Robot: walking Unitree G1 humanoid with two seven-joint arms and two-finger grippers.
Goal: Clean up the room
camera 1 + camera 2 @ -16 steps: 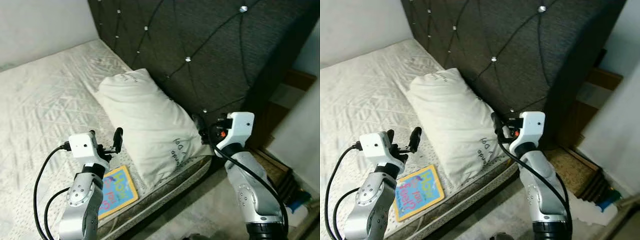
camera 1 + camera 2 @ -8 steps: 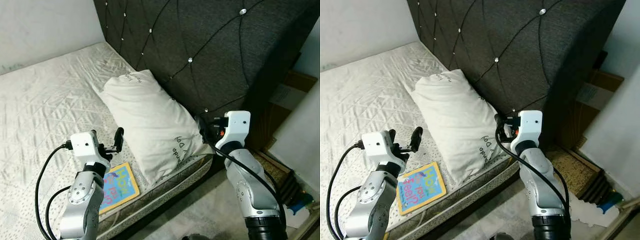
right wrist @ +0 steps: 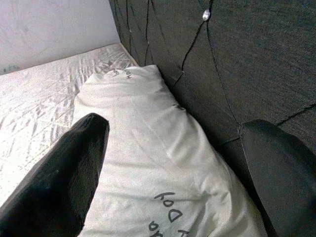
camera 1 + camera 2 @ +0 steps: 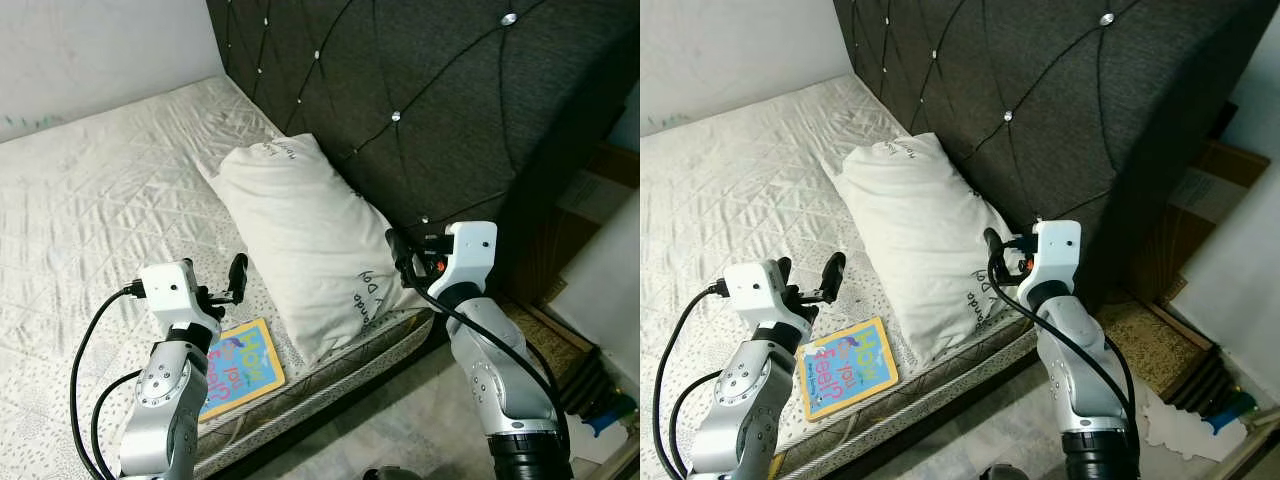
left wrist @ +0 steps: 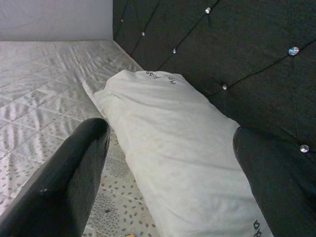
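You are standing at the corner of the bed (image 4: 100,200), with both arms raised in front of you and nothing picked up yet, so the step in hand looks like choosing and approaching a thing to tidy. The left gripper (image 4: 225,285) hovers with its fingers spread wide and empty, well above the mattress, near the long edge of the white pillow (image 4: 310,240). The right gripper (image 4: 400,262) is also spread open and empty, held close to the pillow's near end, by the dark tufted headboard (image 4: 420,90). The pillow lies slantwise along the headboard, its near corner hanging close to the mattress edge. A colourful children's book (image 4: 238,365) lies flat on the mattress just below your left arm, beside the pillow's lower edge and close to the bed's side. It looks like the stray item here. For the next move, you would likely lower the left gripper toward the book's nearest edge, since a flat thing on soft bedding needs a low, angled pinch
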